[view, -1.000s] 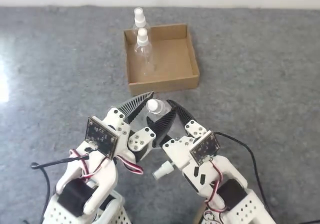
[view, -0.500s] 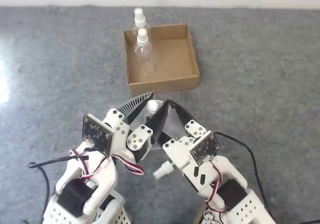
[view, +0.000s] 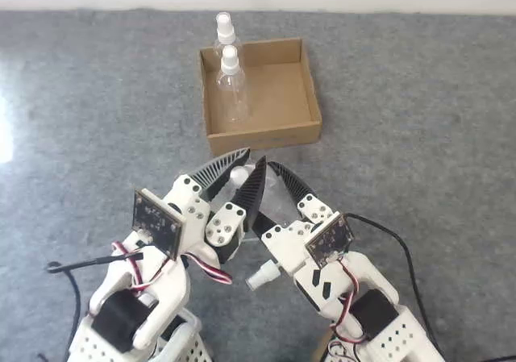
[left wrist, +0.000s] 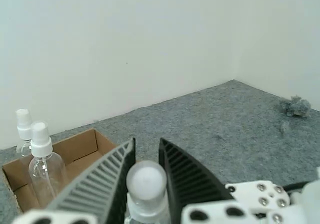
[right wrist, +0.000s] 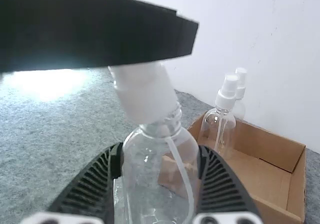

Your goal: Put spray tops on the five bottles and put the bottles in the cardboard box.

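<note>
Seating spray top: left jaws pinched shut on it, right jaws clamped round clear bottle, between the arms near desk's front-edge middle. Likely light, thin, slick plastic; grip body mid-wall, gently. Cardboard box toward far edge.

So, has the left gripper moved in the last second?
Yes. One finger of the left gripper has swung toward the other, closing around the spray top.
</note>
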`<state>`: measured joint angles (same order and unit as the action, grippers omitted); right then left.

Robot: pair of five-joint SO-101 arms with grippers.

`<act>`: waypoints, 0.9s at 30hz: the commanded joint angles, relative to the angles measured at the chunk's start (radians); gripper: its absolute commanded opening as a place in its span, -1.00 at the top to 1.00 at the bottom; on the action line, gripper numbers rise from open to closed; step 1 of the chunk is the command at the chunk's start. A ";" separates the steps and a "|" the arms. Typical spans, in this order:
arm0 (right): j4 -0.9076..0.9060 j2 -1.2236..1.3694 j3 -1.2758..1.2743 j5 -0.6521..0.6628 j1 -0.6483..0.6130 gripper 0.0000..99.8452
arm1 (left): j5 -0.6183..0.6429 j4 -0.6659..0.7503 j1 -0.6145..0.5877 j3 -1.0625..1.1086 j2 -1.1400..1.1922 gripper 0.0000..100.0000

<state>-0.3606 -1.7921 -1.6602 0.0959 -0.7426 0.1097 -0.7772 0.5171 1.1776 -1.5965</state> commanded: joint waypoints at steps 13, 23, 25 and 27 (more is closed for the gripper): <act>-0.081 -0.024 0.031 0.104 -0.015 0.92 | -0.005 0.017 0.011 -0.001 -0.002 0.85; -0.082 -0.024 0.055 0.104 -0.012 0.92 | -0.002 0.018 0.011 0.024 -0.003 0.59; -0.082 -0.024 0.054 0.104 -0.012 0.92 | -0.002 0.018 0.005 0.018 -0.008 0.59; -0.082 -0.024 0.048 0.104 -0.013 0.92 | -0.002 0.017 0.003 0.004 -0.011 0.59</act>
<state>-0.4373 -1.7921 -1.6571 0.1864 -0.7503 0.1097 -0.7772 0.5232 1.2129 -1.5904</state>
